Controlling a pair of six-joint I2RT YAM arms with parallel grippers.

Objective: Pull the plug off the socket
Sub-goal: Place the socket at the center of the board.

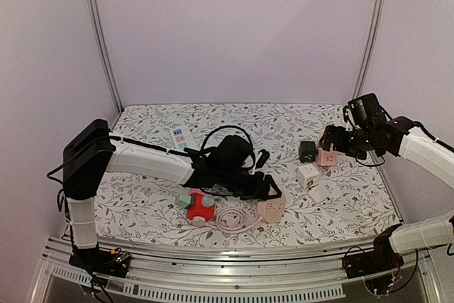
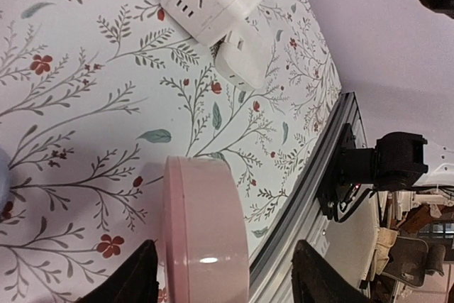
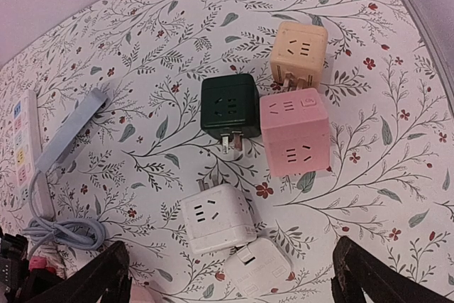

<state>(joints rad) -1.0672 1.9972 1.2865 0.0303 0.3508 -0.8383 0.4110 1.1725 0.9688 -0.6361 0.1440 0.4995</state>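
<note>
A pink round-edged socket piece (image 1: pixel 272 208) (image 2: pixel 206 239) lies near the table's front edge. A pale cord (image 1: pixel 234 221) loops from it toward a red socket block (image 1: pixel 201 207), which has a green cube (image 1: pixel 183 200) beside it. My left gripper (image 1: pixel 273 191) (image 2: pixel 225 264) stands open astride the pink piece: one finger (image 2: pixel 135 278) is close to its flat side and the other stands well clear. My right gripper (image 1: pixel 332 140) (image 3: pixel 230 271) hangs open high above a white cube (image 3: pixel 216 218) with a white plug (image 3: pixel 262 267) against it. No plug prongs seated in a socket show clearly.
A dark green cube (image 3: pixel 230 104), a pink cube (image 3: pixel 294 136) and a peach cube (image 3: pixel 299 51) lie at the right. A white power strip (image 1: pixel 181 137) (image 3: pixel 25 147) lies at the back left. The aluminium rail (image 2: pixel 298 211) runs just past the pink piece.
</note>
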